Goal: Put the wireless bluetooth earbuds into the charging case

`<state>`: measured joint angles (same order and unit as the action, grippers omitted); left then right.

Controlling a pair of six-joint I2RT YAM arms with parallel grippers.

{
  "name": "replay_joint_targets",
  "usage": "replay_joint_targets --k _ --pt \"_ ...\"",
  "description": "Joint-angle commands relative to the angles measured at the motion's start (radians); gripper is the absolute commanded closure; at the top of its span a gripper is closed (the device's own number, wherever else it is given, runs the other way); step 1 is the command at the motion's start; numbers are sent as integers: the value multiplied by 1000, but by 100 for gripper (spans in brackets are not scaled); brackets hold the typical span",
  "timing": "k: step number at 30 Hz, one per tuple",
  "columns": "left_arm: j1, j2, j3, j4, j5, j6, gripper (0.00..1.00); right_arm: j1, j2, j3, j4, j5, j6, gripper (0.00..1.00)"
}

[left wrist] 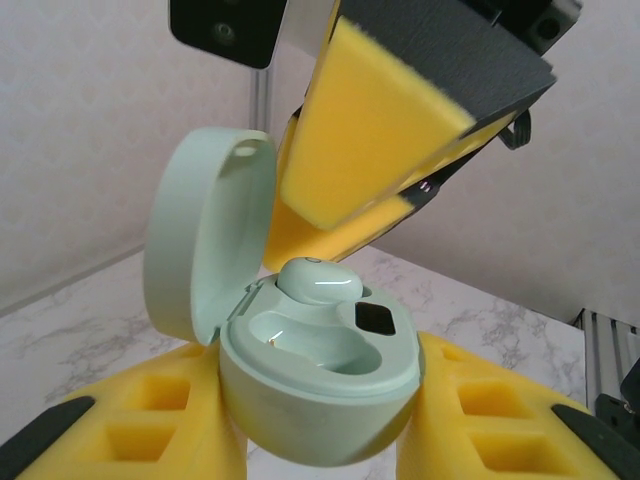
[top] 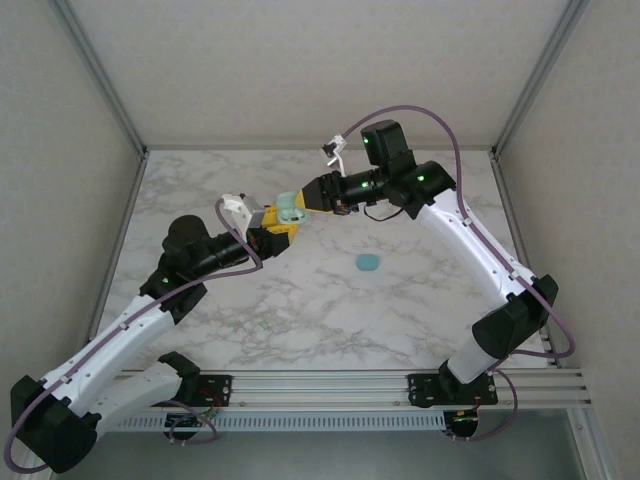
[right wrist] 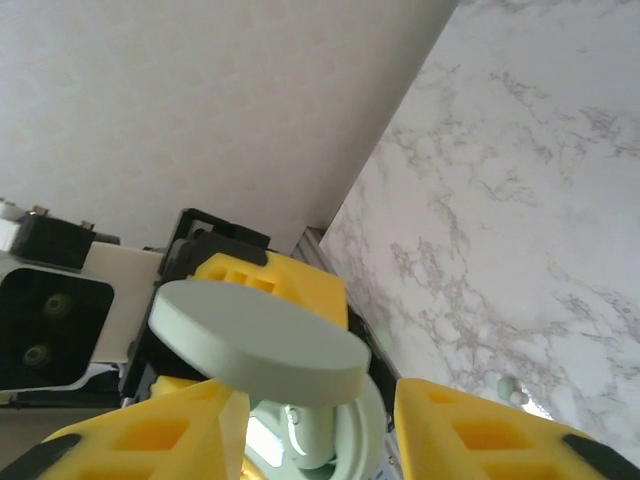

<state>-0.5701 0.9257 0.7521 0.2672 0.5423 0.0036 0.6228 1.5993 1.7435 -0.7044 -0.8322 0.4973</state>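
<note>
Holding the open case tight in our left claw, we see one bud sitting high inside. Our right claw hangs wide above; a crooked push could flick it out.

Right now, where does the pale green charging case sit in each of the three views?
Top external: the charging case is just above the picture's centre.
Left wrist: the case is at lower centre, its lid open and standing up on the left.
Right wrist: the case is at bottom centre-left, the lid's outer face toward the camera.
Shared landmark: the marble table.
</note>
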Motion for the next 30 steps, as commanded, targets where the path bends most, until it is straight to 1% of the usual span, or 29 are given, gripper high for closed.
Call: replay_joint_targets --k 1,5,10,11,14,16,17,20,23,24,25,28,30 --pt "-11 -12 35 49 10 -7 78 6 1 43 -15 30 -7 52" --pt "-11 -16 33 28 -36 -2 79 5 -28 46 -9 64 -5 47" --pt "-10 -38 19 -12 -136 7 78 -6 -126 -22 17 195 -12 46" --pt "-10 -49 11 -13 -156 8 78 -8 -145 -45 22 225 -13 46" --pt "-5 -86 -7 -31 -225 1 78 -9 -185 -137 -20 401 -11 50" --pt "0 -115 -11 -62 -271 0 78 -9 -187 -217 -36 462 7 52" --pt "4 -133 -11 -80 -292 1 78 -7 -177 -257 -39 468 15 53" --pt "17 -196 -10 -128 -327 6 77 11 -124 -369 -27 441 58 56" --pt "22 -250 10 -192 -354 17 77 91 -25 -407 -28 438 21 56" --pt "22 -261 21 -208 -358 19 77 111 7 -401 -37 444 13 57" --pt "24 -275 33 -226 -359 22 77 154 59 -388 -44 443 -5 58" --pt "24 -306 75 -272 -356 26 77 253 189 -317 -78 475 -63 59" --pt "24 -318 101 -298 -357 23 77 300 279 -251 -114 492 -82 60"
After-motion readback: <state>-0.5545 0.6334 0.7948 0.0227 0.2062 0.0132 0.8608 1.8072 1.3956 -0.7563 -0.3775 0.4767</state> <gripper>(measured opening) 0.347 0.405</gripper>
